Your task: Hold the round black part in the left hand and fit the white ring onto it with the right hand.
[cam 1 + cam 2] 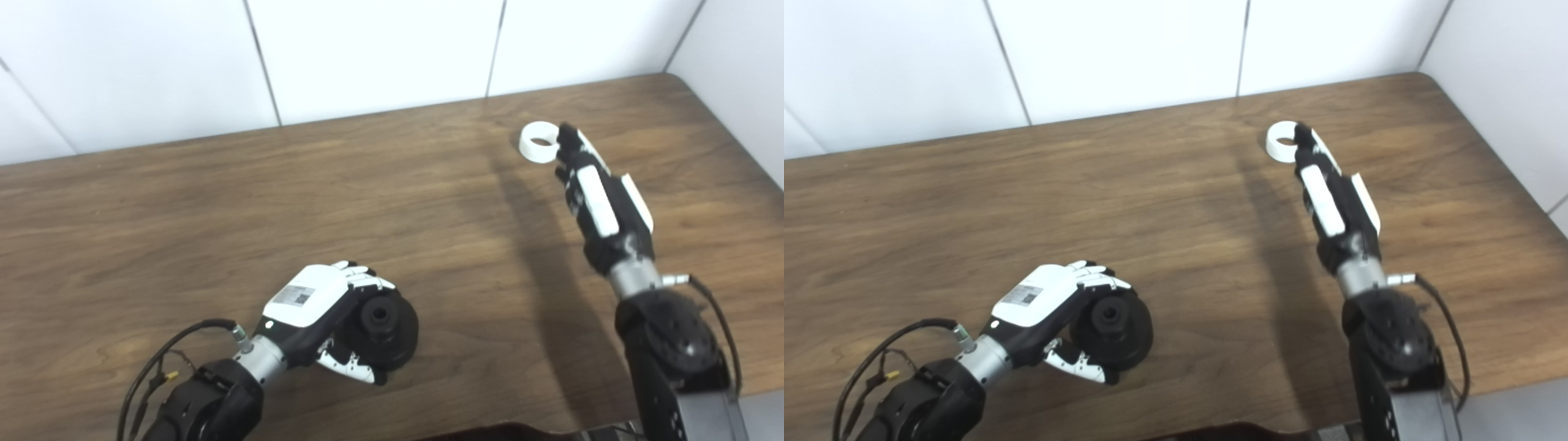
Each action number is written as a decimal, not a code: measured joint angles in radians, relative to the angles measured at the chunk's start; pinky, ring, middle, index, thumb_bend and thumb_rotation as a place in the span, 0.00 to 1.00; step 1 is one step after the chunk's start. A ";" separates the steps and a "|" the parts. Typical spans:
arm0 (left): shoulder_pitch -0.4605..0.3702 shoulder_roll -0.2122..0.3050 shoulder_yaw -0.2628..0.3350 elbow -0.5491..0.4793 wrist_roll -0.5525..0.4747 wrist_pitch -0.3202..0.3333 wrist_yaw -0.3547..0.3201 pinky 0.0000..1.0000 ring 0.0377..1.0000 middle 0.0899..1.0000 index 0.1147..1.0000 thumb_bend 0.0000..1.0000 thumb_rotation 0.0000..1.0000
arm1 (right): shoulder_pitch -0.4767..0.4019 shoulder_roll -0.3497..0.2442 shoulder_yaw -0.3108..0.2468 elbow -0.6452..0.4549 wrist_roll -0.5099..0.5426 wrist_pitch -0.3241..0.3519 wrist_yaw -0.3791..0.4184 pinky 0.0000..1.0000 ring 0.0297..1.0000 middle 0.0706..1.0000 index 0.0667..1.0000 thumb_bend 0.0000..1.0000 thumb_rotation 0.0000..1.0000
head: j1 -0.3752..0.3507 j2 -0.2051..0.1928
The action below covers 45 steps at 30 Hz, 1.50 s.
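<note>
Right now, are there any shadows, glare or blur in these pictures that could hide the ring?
Left eye view: a long dark arm shadow runs down the table below the white ring, not over it; the right hand looks slightly blurred. Right eye view: same shadow, no strong glare, ring clear.

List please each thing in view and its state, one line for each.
Black part: tilted, held in the left hand.
White ring: lying flat on the table, not yet fitted.
Left hand: shut on the black part.
Right hand: fingertips at the ring; grip unclear.
</note>
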 measured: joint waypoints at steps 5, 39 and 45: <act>0.001 -0.001 0.006 0.005 -0.007 -0.005 0.003 0.93 0.88 0.77 0.42 0.53 0.06 | -0.112 -0.074 -0.016 -0.033 -0.031 0.080 -0.002 0.98 0.97 0.94 0.91 0.71 0.79 | -0.023 -0.018; 0.008 0.028 0.017 0.076 -0.038 -0.109 0.107 0.93 0.87 0.76 0.42 0.53 0.06 | -0.401 -0.413 0.167 0.201 -0.816 0.138 0.533 0.95 1.00 0.96 0.89 1.00 0.30 | -0.180 -0.124; 0.010 0.031 0.021 0.076 -0.039 -0.113 0.107 0.93 0.87 0.77 0.42 0.52 0.06 | -0.436 -0.427 0.203 0.311 -0.875 0.137 0.575 0.95 1.00 0.97 0.89 1.00 0.27 | -0.175 -0.121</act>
